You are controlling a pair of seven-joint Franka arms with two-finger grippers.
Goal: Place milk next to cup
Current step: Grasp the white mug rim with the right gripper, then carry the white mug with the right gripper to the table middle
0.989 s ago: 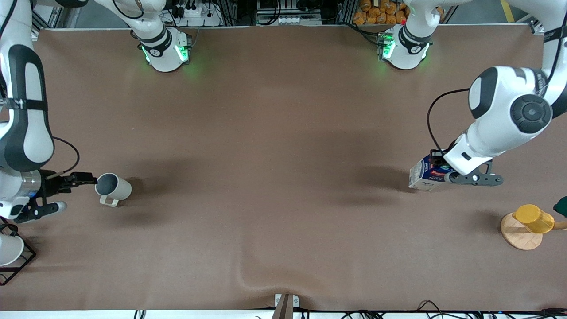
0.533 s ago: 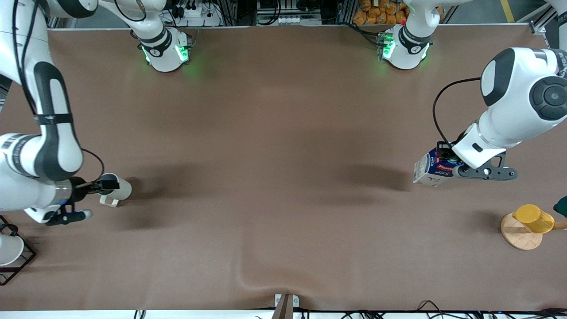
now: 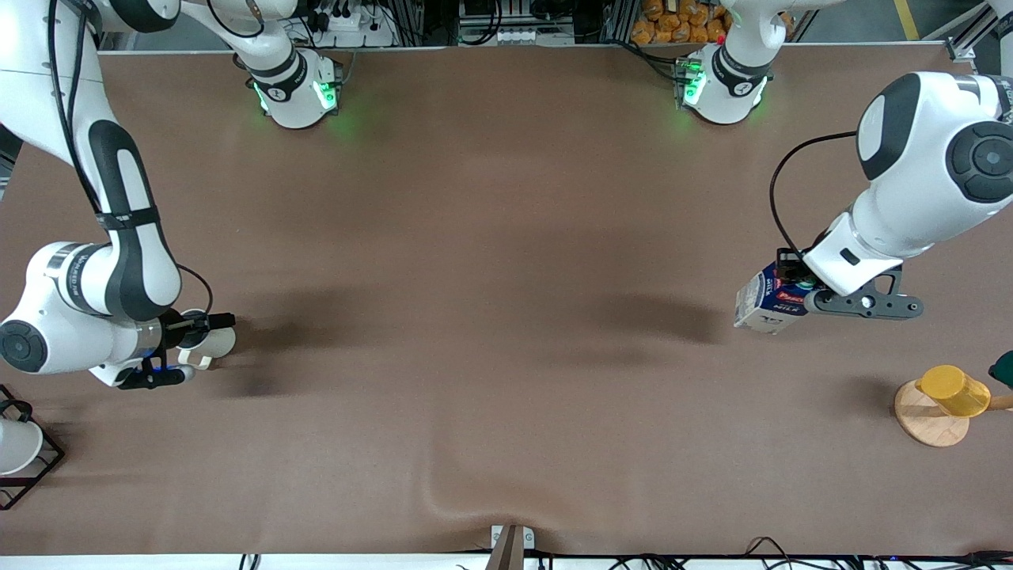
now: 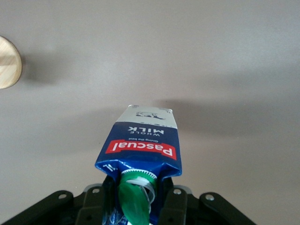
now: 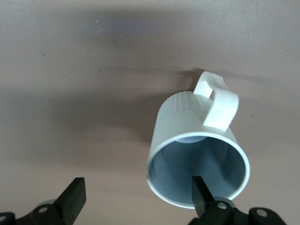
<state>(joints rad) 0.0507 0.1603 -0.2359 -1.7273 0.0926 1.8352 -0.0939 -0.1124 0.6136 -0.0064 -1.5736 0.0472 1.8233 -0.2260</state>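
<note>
The milk (image 3: pixel 761 303), a dark blue carton with a green cap and a red-and-white label, hangs tilted in my left gripper (image 3: pixel 798 299) well above the table at the left arm's end. In the left wrist view my left gripper (image 4: pixel 136 202) is shut on the top of the milk (image 4: pixel 140 143). The cream cup (image 3: pixel 222 342) sits at the right arm's end. My right gripper (image 3: pixel 204 336) is open at its rim. In the right wrist view one of my right gripper's (image 5: pixel 138 197) fingers (image 5: pixel 202 191) is above the mouth of the cup (image 5: pixel 187 126), the other outside.
A yellow cup (image 3: pixel 954 389) hangs on a wooden mug stand with a round base near the left arm's end; the base also shows in the left wrist view (image 4: pixel 8 62). A white cup in a black wire rack (image 3: pixel 24 467) stands at the right arm's end. The cloth has a wrinkle (image 3: pixel 451 499).
My right gripper has moved over the cup, so one finger is now above its mouth. My left gripper has shifted the milk slightly and holds it a little higher.
</note>
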